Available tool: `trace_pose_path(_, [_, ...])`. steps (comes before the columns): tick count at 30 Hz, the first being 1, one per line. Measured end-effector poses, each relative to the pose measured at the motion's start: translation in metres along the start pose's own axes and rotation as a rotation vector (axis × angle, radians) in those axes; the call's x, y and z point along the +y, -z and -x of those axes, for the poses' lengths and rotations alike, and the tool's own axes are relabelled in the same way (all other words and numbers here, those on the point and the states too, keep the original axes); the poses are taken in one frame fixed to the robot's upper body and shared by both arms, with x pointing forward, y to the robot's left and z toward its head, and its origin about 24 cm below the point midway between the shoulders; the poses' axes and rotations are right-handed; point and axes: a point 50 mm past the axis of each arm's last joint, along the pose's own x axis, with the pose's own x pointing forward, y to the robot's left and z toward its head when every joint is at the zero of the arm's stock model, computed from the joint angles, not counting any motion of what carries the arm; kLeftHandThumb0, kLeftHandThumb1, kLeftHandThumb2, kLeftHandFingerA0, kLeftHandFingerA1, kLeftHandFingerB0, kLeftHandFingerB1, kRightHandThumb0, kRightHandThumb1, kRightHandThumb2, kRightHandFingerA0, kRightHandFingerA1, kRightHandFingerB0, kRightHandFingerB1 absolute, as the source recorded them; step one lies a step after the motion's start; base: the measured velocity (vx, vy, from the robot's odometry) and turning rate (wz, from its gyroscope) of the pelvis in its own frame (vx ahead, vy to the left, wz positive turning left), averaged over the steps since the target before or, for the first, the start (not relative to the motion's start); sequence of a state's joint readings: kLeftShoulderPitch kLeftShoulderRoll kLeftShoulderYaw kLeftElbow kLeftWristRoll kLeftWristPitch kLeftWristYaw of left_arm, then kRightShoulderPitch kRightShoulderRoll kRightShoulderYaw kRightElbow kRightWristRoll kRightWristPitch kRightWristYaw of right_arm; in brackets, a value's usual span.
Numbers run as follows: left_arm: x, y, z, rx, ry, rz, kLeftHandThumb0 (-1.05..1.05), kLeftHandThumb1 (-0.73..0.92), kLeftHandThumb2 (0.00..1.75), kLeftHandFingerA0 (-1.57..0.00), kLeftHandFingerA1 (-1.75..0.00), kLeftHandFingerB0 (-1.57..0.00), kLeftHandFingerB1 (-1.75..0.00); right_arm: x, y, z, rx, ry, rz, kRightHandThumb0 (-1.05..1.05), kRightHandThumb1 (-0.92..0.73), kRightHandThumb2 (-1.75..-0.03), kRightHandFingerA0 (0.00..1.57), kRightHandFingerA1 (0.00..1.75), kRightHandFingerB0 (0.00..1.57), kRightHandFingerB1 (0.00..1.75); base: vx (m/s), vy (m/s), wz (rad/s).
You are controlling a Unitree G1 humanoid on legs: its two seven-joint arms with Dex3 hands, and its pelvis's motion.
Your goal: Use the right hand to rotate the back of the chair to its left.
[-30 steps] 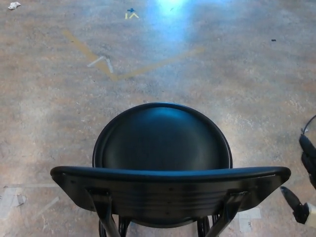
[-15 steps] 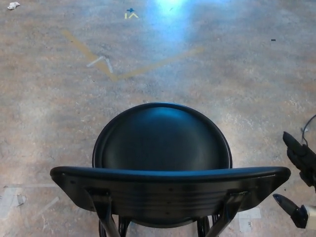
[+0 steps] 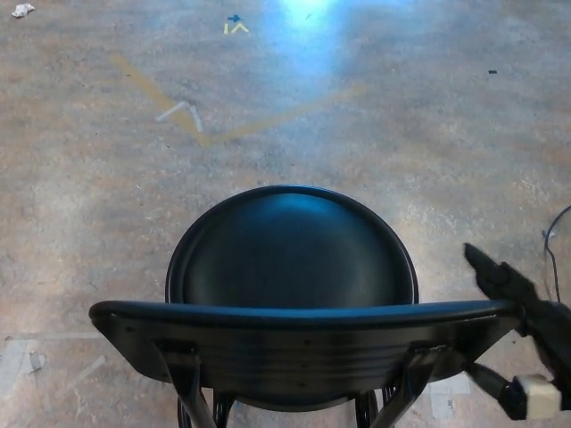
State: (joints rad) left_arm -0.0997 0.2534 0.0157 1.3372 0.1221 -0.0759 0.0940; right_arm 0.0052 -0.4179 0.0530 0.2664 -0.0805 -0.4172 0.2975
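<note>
Chair [image 3: 292, 259]: near centre, round seat far side, backrest [image 3: 303, 343] nearest — square to the camera, not yet turned.
Right hand [image 3: 516, 334]: fingers spread around the backrest's right end, apparently holding nothing.
Risk: fingers slipping off the end — chair tipping rather than rotating.

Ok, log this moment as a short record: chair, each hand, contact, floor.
chair: black chair, round seat, curved backrest nearest the camera
right hand: right hand at the backrest's right end, fingers spread, open
contact: fingers straddle the backrest's end; a firm grip cannot be confirmed
left hand: not in view
floor: mottled floor with yellow tape lines beyond the seat
task state: rotation not visibly begun
</note>
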Motion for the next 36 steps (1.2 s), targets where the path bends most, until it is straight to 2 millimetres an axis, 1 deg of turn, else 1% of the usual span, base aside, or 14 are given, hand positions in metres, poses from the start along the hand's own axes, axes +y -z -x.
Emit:
trace_pose_path(3, [0.0,0.0,0.0,0.0,0.001,-0.006,-0.46,0.71,0.61,-0.66,-0.53,-0.63,-0.47,0.006,-0.001,-0.002,0.006,-0.034,0.004,-0.99,-0.57,-0.99,0.0,0.03,0.0,0.0,0.0,0.0,0.0])
trace_pose_path(4, [0.0,0.0,0.0,0.001,0.0,-0.002,-0.47,0.73,0.62,-0.66,-0.51,-0.62,-0.45,0.01,-0.002,-0.004,0.007,-0.051,0.009,-0.99,-0.72,-0.61,0.0,0.0,0.0,0.0,0.0,0.0,0.0])
trace_pose_path(5, [0.0,0.0,0.0,0.001,0.0,-0.001,-0.47,0.73,0.62,-0.66,-0.51,-0.63,-0.46,0.012,-0.003,-0.005,0.006,-0.061,0.01,-1.0,-0.57,-0.98,0.0,0.04,0.0,0.0,0.0,0.0,0.0])
trace_pose_path(8, [0.0,0.0,0.0,0.0,-0.001,0.003,-0.47,0.73,0.62,-0.66,-0.51,-0.63,-0.46,0.022,-0.007,-0.01,0.001,-0.101,0.013,-1.0,-0.57,-0.98,0.0,0.04,0.0,0.0,0.0,0.0,0.0])
trace_pose_path(9, [0.0,0.0,0.0,0.0,-0.002,0.003,-0.49,0.74,0.62,-0.64,-0.5,-0.62,-0.45,0.024,-0.008,-0.011,0.002,-0.107,0.015,-1.02,-0.72,-0.63,0.0,0.0,0.0,0.0,0.0,0.0,0.0])
trace_pose_path(10, [0.0,0.0,0.0,0.0,-0.002,0.002,-0.47,0.74,0.62,-0.64,-0.52,-0.61,-0.46,0.024,-0.008,-0.011,0.003,-0.111,0.016,-1.03,-0.52,-0.92,0.0,0.0,0.0,0.0,0.0,0.0,0.0])
trace_pose_path(16, [0.001,0.002,0.0,0.006,-0.003,0.001,-0.48,0.74,0.62,-0.67,-0.51,-0.63,-0.46,0.049,-0.016,-0.022,-0.016,-0.199,0.034,-0.99,-0.52,-0.91,0.0,0.0,0.0,0.0,0.0,0.0,0.0])
trace_pose_path(17, [0.001,0.003,0.0,0.008,-0.003,0.003,-0.48,0.74,0.62,-0.68,-0.51,-0.63,-0.46,0.057,-0.018,-0.024,-0.021,-0.227,0.035,-1.0,-0.69,-0.62,0.0,0.0,0.0,0.0,0.0,0.0,0.0])
trace_pose_path(18, [0.001,0.004,0.001,0.009,-0.004,0.003,-0.48,0.74,0.62,-0.68,-0.51,-0.63,-0.46,0.06,-0.02,-0.025,-0.025,-0.236,0.035,-1.0,-0.69,-0.62,0.0,0.0,0.0,0.0,0.0,0.0,0.0])
trace_pose_path(19, [0.001,0.006,0.001,0.012,-0.004,0.006,-0.5,0.74,0.63,-0.67,-0.5,-0.62,-0.45,0.069,-0.024,-0.027,-0.038,-0.269,0.033,-1.03,-0.52,-0.92,0.0,0.0,0.0,0.0,0.0,0.0,0.0])
trace_pose_path(22, [0.001,0.006,0.001,0.011,-0.002,0.014,-0.5,0.74,0.63,-0.67,-0.5,-0.62,-0.45,0.084,-0.031,-0.032,-0.055,-0.322,0.035,-1.03,-0.52,-0.92,0.0,0.0,0.0,0.0,0.0,0.0,0.0])
trace_pose_path(23, [0.001,0.006,0.001,0.01,-0.001,0.018,-0.48,0.75,0.63,-0.67,-0.5,-0.61,-0.45,0.091,-0.034,-0.034,-0.065,-0.344,0.035,-1.05,-0.69,-0.61,0.0,0.0,0.0,0.0,0.0,0.0,0.0])
trace_pose_path(31, [0.002,0.009,0.002,0.014,0.002,0.01,-0.48,0.73,0.62,-0.68,-0.5,-0.63,-0.45,0.112,-0.064,-0.057,-0.161,-0.428,0.085,-1.04,-0.64,-0.64,0.0,0.0,0.0,0.0,0.0,0.0,0.0])
trace_pose_path(36, [0.002,0.009,0.002,0.01,0.003,0.006,-0.47,0.73,0.62,-0.66,-0.52,-0.61,-0.46,0.119,-0.07,-0.061,-0.177,-0.453,0.109,-1.05,-0.68,-0.61,0.0,0.0,0.0,0.0,0.0,0.0,0.0])
